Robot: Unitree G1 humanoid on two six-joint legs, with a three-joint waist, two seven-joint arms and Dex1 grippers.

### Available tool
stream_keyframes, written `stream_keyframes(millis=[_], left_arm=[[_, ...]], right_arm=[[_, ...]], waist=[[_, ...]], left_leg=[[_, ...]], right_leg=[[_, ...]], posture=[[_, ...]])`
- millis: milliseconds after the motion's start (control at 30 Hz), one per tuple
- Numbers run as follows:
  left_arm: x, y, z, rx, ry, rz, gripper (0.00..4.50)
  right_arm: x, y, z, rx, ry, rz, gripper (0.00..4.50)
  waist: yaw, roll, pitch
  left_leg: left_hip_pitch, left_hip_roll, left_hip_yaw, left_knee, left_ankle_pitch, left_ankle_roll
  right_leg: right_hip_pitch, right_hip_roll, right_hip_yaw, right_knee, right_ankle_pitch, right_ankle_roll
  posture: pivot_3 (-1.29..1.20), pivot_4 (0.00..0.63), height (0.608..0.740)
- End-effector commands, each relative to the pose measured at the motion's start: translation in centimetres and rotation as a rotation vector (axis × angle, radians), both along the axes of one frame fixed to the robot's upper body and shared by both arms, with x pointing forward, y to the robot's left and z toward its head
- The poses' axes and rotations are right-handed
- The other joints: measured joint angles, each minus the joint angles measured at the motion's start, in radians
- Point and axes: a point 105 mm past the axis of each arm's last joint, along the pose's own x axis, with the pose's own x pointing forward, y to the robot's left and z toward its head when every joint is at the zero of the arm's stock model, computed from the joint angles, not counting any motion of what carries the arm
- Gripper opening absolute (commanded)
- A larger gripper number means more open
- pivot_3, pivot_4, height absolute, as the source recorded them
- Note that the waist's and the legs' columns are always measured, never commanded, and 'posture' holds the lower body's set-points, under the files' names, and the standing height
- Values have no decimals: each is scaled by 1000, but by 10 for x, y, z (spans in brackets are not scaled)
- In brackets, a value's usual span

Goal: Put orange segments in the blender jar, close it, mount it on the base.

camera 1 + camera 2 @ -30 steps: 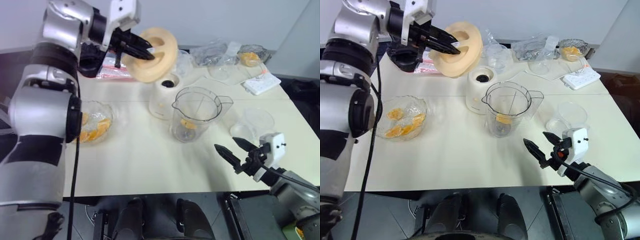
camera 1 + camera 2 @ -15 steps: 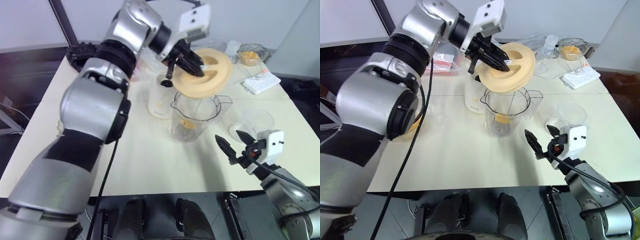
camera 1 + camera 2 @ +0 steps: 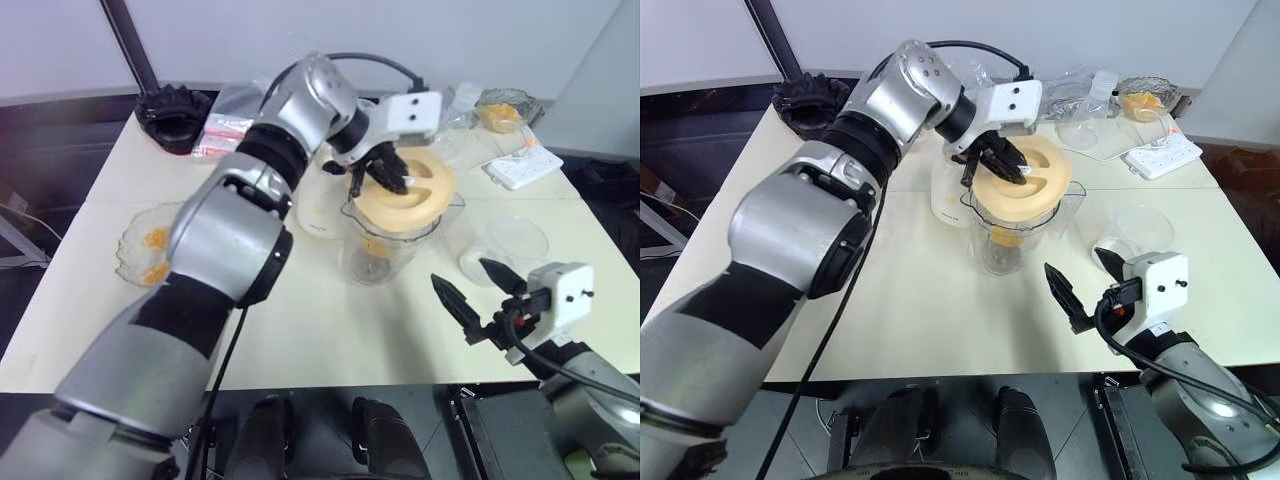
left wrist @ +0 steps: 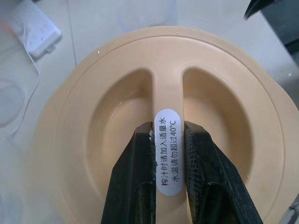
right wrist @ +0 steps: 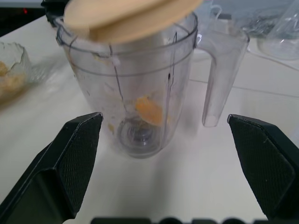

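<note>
Over blender jar (image 3: 385,235) on worktop (image 3: 280,300): left gripper (image 3: 1002,165) clenched on lid (image 3: 405,190) ridge, lid tilted, seemingly not seated. Right gripper (image 3: 470,298) spread wide near jar, ready to steady. Orange segment (image 5: 148,110) inside.

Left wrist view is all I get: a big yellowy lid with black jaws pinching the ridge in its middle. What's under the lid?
Observer: The blender jar is right below it. The lid hangs tilted over the jar's rim, not seated flat.
Operator: Is any orange inside?
Observer: Yes, an orange segment lies at the bottom, next to the blade.
Operator: What about the other arm?
Observer: The right gripper is on the robot's side of the jar, apart from it, with its jaws wide open and nothing in them.
</note>
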Motion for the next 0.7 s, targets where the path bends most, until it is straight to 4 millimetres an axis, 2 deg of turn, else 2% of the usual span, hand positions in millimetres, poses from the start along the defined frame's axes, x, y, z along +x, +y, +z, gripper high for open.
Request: stream_keyframes(millis=[33, 300, 433, 533, 700], left_arm=[[-2, 0, 0, 16, 17, -1, 249], [-7, 7, -22, 108, 82, -45, 249], [-7, 5, -19, 113, 40, -64, 249], [-10, 5, -15, 100, 70, -70, 249], [-8, 13, -28, 147, 91, -63, 249]], right_arm=[[-5, 1, 7, -4, -34, -18, 4500], [-2, -3, 3, 1, -31, -63, 4500], [3, -5, 0, 1, -31, -79, 4500], [5, -5, -2, 7, -30, -80, 4500], [19, -12, -14, -12, -15, -125, 4500]], waist=[[0, 0, 0], [-1, 1, -1], [2, 2, -2], [1, 2, -2], [0, 2, -2]], left_leg=[[0, 0, 0, 0, 0, 0], [2, 0, 0, 0, 0, 0], [3, 1, -1, 0, 0, 0], [3, 1, -1, 1, 0, 0], [2, 0, 0, 1, 0, 0]], right_leg=[[0, 0, 0, 0, 0, 0], [2, 0, 0, 0, 0, 0], [3, 0, 0, 0, 0, -1], [4, 0, 0, -1, 0, -1], [4, 0, 0, -1, 0, -1]], posture=[[0, 150, 740], [0, 150, 740], [0, 150, 740], [0, 150, 740], [0, 150, 740]])
